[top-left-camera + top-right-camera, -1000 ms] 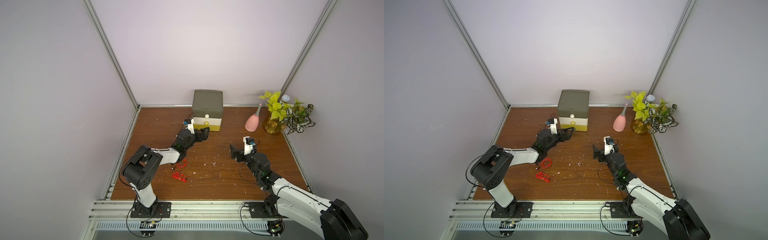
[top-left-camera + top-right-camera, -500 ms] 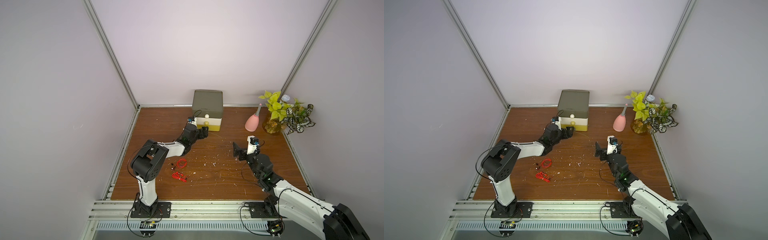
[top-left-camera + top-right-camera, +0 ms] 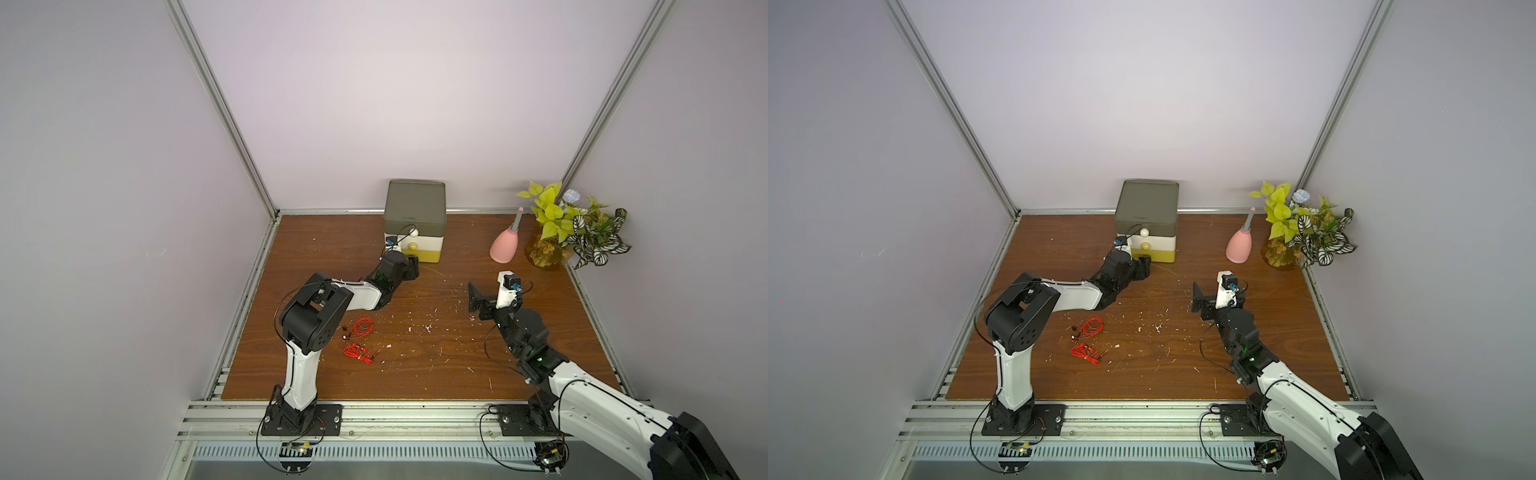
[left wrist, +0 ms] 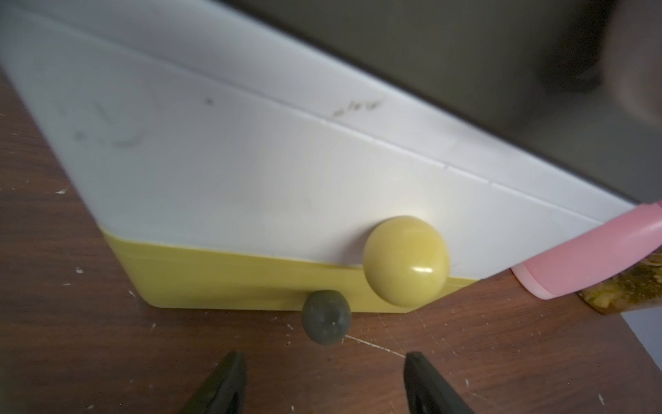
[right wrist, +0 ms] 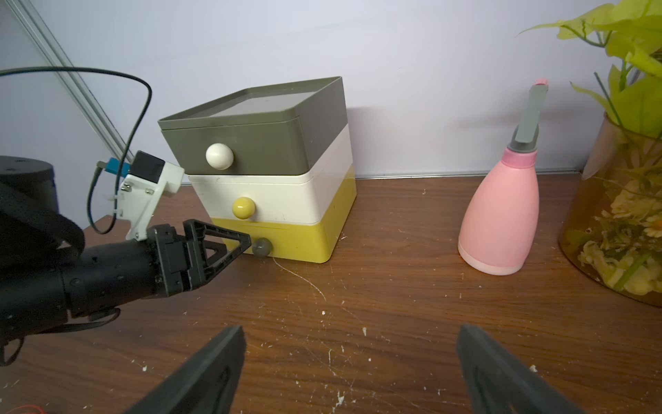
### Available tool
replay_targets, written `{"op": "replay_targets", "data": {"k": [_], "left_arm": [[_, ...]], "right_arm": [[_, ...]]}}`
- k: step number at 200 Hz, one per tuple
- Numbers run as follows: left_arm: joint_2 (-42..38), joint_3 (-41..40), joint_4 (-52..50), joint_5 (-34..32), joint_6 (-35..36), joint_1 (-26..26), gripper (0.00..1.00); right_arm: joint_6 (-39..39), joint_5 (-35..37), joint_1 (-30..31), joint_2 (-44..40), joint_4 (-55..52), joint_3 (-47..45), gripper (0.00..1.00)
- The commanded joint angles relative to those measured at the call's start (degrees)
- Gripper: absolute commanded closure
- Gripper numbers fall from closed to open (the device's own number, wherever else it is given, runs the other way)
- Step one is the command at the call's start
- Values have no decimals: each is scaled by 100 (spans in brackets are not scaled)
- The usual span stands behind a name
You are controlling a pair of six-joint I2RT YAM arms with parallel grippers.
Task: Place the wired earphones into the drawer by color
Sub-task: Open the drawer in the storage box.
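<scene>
The drawer (image 3: 415, 208) (image 3: 1148, 205) (image 5: 265, 118) stands at the back of the table: olive-grey, cream and yellow tiers, all pushed in. My left gripper (image 3: 413, 266) (image 3: 1145, 266) (image 4: 322, 358) reaches low at the yellow tier. It is open, its tips just short of the grey knob (image 4: 326, 317) (image 5: 262, 247) and holding nothing. Two red wired earphones (image 3: 363, 325) (image 3: 358, 353) (image 3: 1092, 325) lie coiled on the wood beside the left arm. My right gripper (image 3: 473, 295) (image 3: 1198, 297) (image 5: 351, 333) hovers wide open and empty over bare wood, facing the drawer.
A pink spray bottle (image 3: 504, 249) (image 5: 499, 222) and a leafy plant in an amber vase (image 3: 573, 232) (image 5: 616, 229) stand at the back right. White crumbs and scratches dot the wooden table (image 3: 436, 365). Walls close in on three sides.
My left gripper has pushed forward and down to the bottom drawer's knob, and its jaws have narrowed. The right arm has crept slightly toward the back.
</scene>
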Motion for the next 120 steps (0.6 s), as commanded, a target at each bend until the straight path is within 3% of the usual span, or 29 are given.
{"op": "replay_targets", "data": {"k": [1, 120], "left_arm": [[145, -14, 338, -128, -118, -63, 37], [690, 125, 957, -106, -738, -74, 52]], "right_arm": [[55, 68, -11, -83, 250, -43, 1], [47, 59, -8, -109, 247, -50, 1]]}}
